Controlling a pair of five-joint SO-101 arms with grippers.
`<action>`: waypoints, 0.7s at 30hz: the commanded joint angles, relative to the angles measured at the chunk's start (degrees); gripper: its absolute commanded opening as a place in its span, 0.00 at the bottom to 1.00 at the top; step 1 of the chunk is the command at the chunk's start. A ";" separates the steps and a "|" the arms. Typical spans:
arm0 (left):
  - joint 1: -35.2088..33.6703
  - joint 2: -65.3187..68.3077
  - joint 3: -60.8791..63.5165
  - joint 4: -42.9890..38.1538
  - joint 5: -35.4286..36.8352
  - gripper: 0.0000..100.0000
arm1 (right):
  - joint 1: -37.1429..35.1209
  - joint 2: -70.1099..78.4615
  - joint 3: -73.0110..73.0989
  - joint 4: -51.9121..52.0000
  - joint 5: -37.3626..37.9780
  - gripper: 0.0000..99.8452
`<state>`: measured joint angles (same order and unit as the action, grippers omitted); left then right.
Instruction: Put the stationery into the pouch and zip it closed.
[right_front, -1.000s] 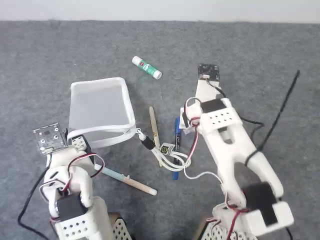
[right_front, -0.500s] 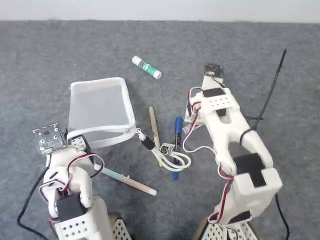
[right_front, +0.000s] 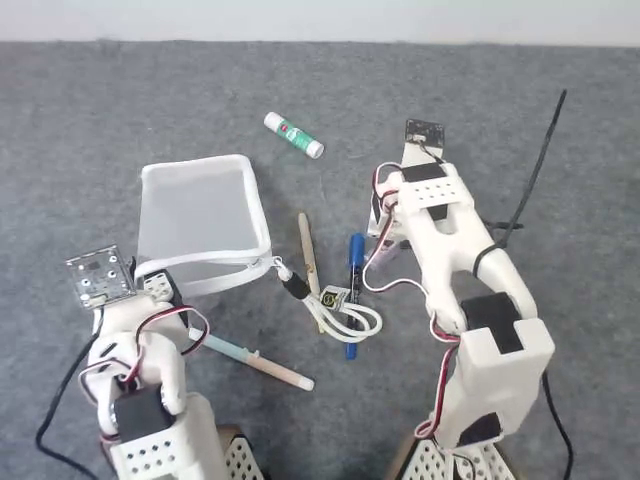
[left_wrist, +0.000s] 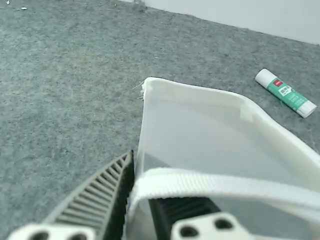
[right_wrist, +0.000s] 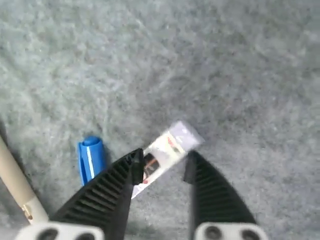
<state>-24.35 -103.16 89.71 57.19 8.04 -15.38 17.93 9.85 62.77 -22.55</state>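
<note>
Pouch (right_front: 200, 215): white mesh, soft-walled, lying open left of centre on the grey felt counter (right_front: 100, 120). The left pincer (left_wrist: 145, 185) is clamping its rim. The right pincer (right_wrist: 164, 159) is closing astride a small rectangular eraser (right_wrist: 172, 142), beside the blue pen (right_wrist: 90, 157). Step in hand, likely: picking up the eraser. Next move is calling for closing fully and lifting.

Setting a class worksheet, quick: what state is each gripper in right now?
Left gripper: shut on the pouch rim.
Right gripper: closing, jaws either side of a small white item.
</note>
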 joint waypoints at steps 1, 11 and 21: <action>-0.35 -0.70 -3.12 -1.85 0.79 0.01 | 0.04 -0.22 -2.37 1.89 -0.26 0.02; -0.35 -0.70 -3.12 -1.85 0.79 0.01 | -0.13 -7.69 -3.96 10.68 0.00 0.01; -0.35 -0.70 -3.12 -1.85 0.79 0.01 | -0.13 -17.54 1.49 11.47 0.00 0.01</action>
<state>-24.35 -103.16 89.71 57.19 8.04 -15.56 6.15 10.90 75.16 -22.37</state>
